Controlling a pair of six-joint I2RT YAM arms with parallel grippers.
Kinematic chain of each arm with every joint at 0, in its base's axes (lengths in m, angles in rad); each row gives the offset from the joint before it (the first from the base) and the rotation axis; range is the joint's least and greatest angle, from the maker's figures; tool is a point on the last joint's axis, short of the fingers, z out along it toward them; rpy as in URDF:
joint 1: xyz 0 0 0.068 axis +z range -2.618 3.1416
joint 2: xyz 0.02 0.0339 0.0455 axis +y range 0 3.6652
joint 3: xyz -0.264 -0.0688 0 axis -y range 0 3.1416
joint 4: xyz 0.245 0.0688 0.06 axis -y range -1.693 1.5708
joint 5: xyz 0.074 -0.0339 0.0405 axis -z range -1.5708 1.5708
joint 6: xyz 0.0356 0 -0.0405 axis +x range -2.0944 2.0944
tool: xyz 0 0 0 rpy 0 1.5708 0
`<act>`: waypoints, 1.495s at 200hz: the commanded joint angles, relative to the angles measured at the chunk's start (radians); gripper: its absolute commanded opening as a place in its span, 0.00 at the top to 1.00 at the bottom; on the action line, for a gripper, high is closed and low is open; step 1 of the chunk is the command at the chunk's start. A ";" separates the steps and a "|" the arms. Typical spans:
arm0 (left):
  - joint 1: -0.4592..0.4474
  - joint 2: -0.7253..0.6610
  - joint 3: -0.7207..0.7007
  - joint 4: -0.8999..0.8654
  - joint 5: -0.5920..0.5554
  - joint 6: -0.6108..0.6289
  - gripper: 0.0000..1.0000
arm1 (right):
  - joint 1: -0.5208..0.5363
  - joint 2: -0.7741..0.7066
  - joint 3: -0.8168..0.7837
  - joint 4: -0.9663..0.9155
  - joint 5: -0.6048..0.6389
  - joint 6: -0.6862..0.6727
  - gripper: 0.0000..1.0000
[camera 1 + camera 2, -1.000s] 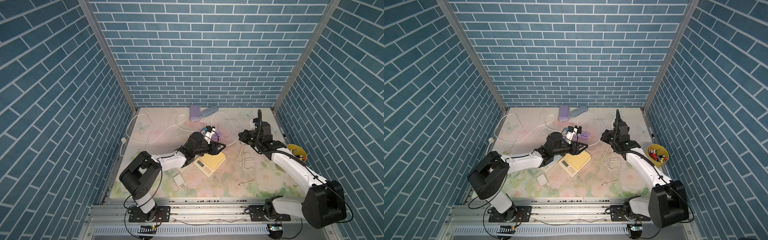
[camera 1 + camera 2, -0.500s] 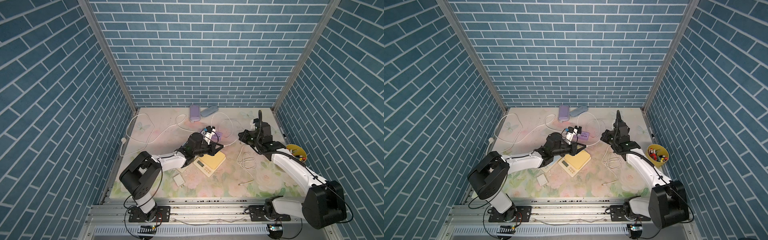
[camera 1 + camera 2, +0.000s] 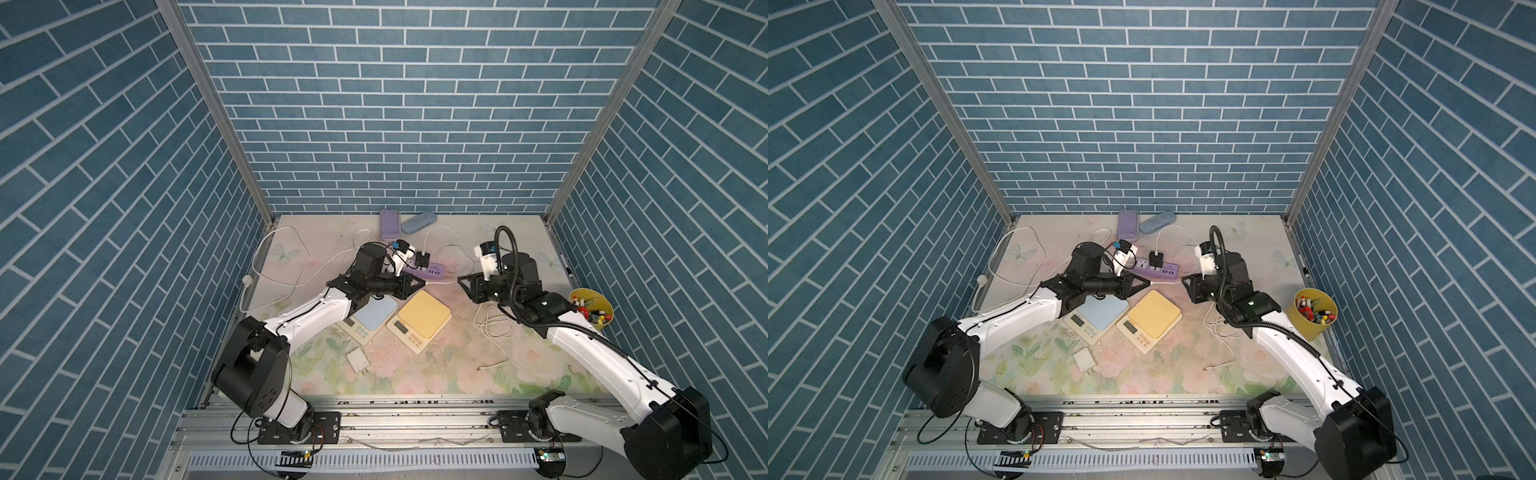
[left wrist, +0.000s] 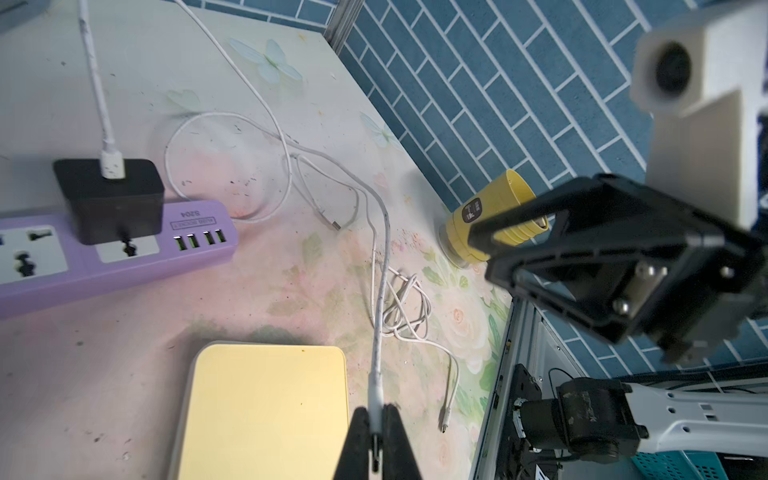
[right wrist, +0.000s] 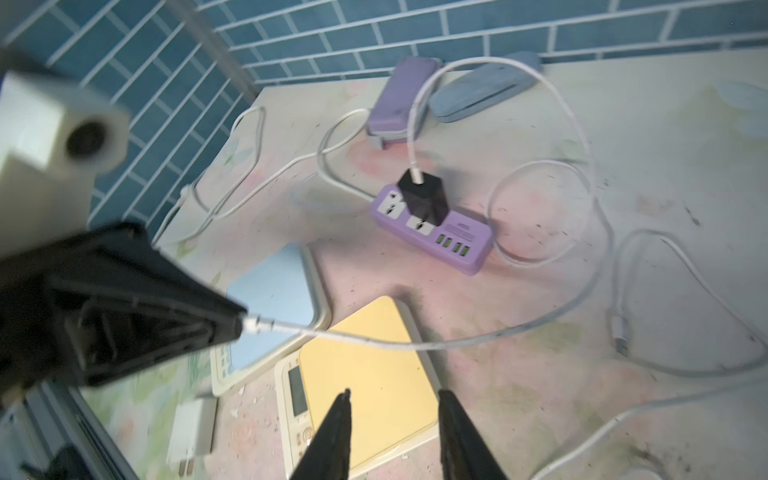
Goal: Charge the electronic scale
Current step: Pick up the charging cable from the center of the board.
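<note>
The supply end looks done. A black adapter (image 4: 110,199) sits in the purple power strip (image 4: 124,266) toward the back of the counter (image 3: 415,374), and a white cable (image 5: 582,291) is plugged into its top. That cable loops wide over the counter and, as far as the right wrist view lets me trace it, comes round to the left fingers (image 4: 357,440).

Those fingers are pressed together on the cable's free plug (image 4: 375,415), pinching it just behind the tip. The plug hangs in the air above the far edge of the yellow scale (image 3: 424,313), touching nothing. The right fingers (image 5: 336,436) are spread with nothing between them, and hover to the right of the same scale, level with its far edge.

The yellow scale lies flat near the middle of the counter, its display toward the robot, with a blue scale (image 3: 376,313) just beside it on the left. No cable is connected to either. I cannot see a charging port on either one, so which edge the plug must go to is not clear. The plug's position suggests the yellow one is meant.

What is left, then, is the main step: find the socket, line the small plug up with it and push it home, probably with the free fingers steadying the scale so that it does not slide. A second loose cable (image 3: 492,328) and a white charger block (image 3: 357,358) lie unused.
</note>
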 commanded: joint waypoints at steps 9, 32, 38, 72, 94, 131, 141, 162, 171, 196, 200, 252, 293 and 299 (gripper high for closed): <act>0.030 -0.011 0.061 -0.261 0.147 0.130 1.00 | 0.141 0.029 0.004 -0.022 0.090 -0.351 0.63; 0.035 -0.013 0.092 -0.342 0.185 0.158 1.00 | 0.213 0.100 0.054 -0.035 0.112 -0.479 0.63; 0.035 -0.015 0.092 -0.348 0.193 0.158 1.00 | 0.228 0.116 0.064 -0.038 0.117 -0.511 0.64; 0.037 -0.020 0.092 -0.346 0.228 0.146 1.00 | 0.282 0.175 0.081 -0.019 0.176 -0.611 0.67; 0.037 -0.013 0.092 -0.336 0.246 0.140 1.00 | 0.293 0.184 0.079 0.010 0.188 -0.625 0.70; 0.036 -0.005 0.086 -0.320 0.267 0.126 1.00 | 0.311 0.185 0.062 0.069 0.191 -0.632 0.74; 0.036 -0.005 0.085 -0.318 0.270 0.126 1.00 | 0.316 0.185 0.057 0.084 0.192 -0.632 0.75; 0.036 -0.009 0.080 -0.322 0.269 0.124 1.00 | 0.326 0.188 0.058 0.096 0.191 -0.632 0.76; 0.037 -0.011 0.076 -0.323 0.267 0.124 1.00 | 0.328 0.187 0.061 0.095 0.190 -0.631 0.76; 0.039 -0.015 0.064 -0.320 0.260 0.118 1.00 | 0.337 0.185 0.073 0.080 0.182 -0.620 0.81; 0.038 -0.015 0.062 -0.318 0.258 0.117 1.00 | 0.337 0.185 0.075 0.077 0.182 -0.618 0.84; 0.056 -0.033 0.041 -0.318 0.183 0.130 0.61 | 0.338 0.187 0.137 -0.116 0.226 -0.451 1.00; 0.117 -0.020 0.002 -0.342 -0.045 0.114 0.43 | 0.337 0.248 0.156 -0.428 0.309 -0.200 1.00; 0.117 -0.005 0.008 -0.363 -0.099 0.122 0.43 | 0.339 0.272 0.158 -0.469 0.306 -0.168 1.00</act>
